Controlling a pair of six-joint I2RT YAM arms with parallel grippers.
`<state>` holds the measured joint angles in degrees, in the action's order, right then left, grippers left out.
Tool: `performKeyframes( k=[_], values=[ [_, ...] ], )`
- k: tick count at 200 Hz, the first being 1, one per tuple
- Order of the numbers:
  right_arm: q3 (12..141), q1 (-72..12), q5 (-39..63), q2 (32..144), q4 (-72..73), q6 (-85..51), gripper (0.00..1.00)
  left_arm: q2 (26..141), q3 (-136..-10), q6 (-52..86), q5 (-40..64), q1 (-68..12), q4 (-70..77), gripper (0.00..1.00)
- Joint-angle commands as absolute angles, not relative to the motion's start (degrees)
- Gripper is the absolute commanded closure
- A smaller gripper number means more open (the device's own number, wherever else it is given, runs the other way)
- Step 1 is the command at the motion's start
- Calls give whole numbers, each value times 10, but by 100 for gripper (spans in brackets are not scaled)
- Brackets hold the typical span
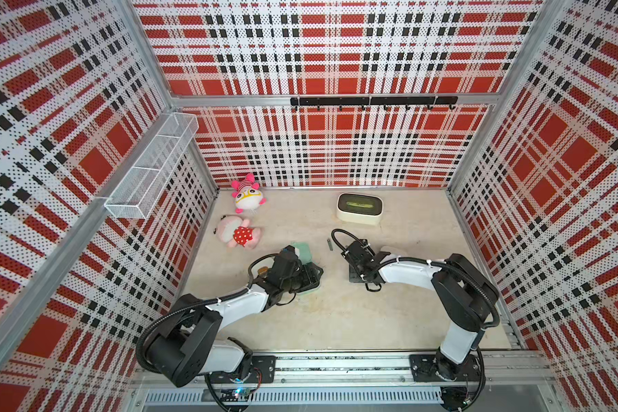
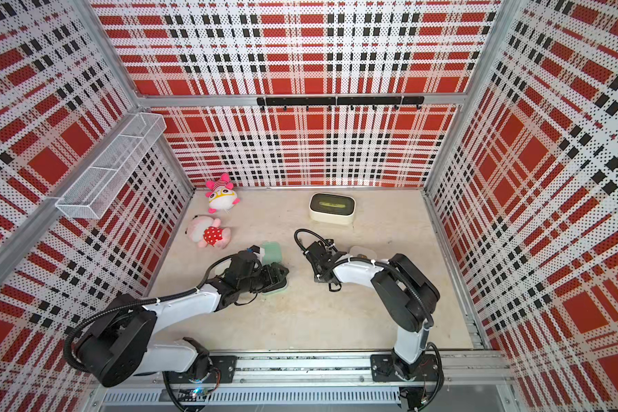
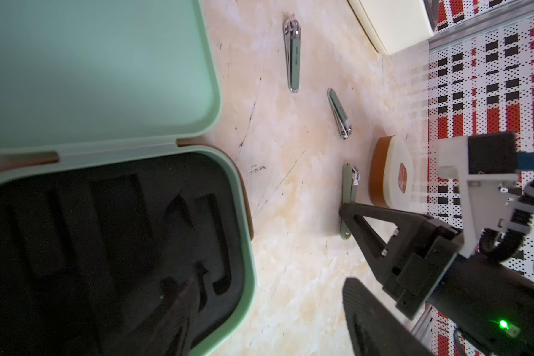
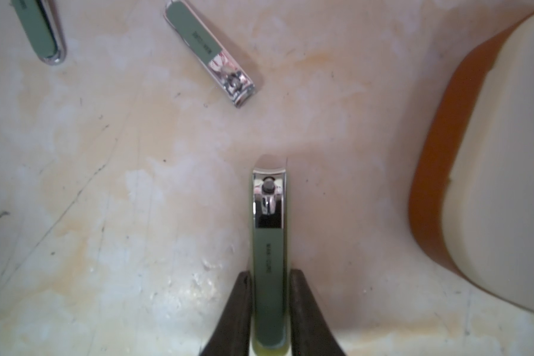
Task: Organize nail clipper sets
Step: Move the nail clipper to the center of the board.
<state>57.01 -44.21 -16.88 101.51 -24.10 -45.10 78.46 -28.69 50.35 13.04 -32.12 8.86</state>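
The mint green case (image 3: 111,77) lies open, showing its black slotted insert (image 3: 105,231); its lid also shows in both top views (image 1: 302,249) (image 2: 272,251). My left gripper (image 3: 270,282) is open and straddles the case's rim, one finger over the insert and one over the table. My right gripper (image 4: 270,274) is shut on a green-handled nail clipper (image 4: 269,215), which sits low at the table. Two more clippers (image 4: 208,52) (image 4: 40,34) lie loose beyond it. A closed cream case (image 4: 490,169) with a brown band sits beside the held clipper.
A larger cream box with a dark oval window (image 1: 359,208) stands at the back. Two pink plush toys (image 1: 248,194) (image 1: 239,233) lie at the back left. A wire basket (image 1: 150,167) hangs on the left wall and a hook rail (image 1: 371,101) on the back wall.
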Motion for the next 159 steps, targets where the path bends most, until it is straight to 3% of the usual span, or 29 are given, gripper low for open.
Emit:
performKeyframes(
  k=[1, 121, 159],
  values=[
    [544, -456, -150, 996, -256, -433, 81, 794, -305, 521, 119, -340, 116, 22],
    [458, -474, -139, 916, -239, -418, 79, 825, -287, 608, 94, -426, 184, 22],
    [440, -475, -126, 898, -227, -419, 79, 805, -305, 594, 69, -426, 145, 23]
  ],
)
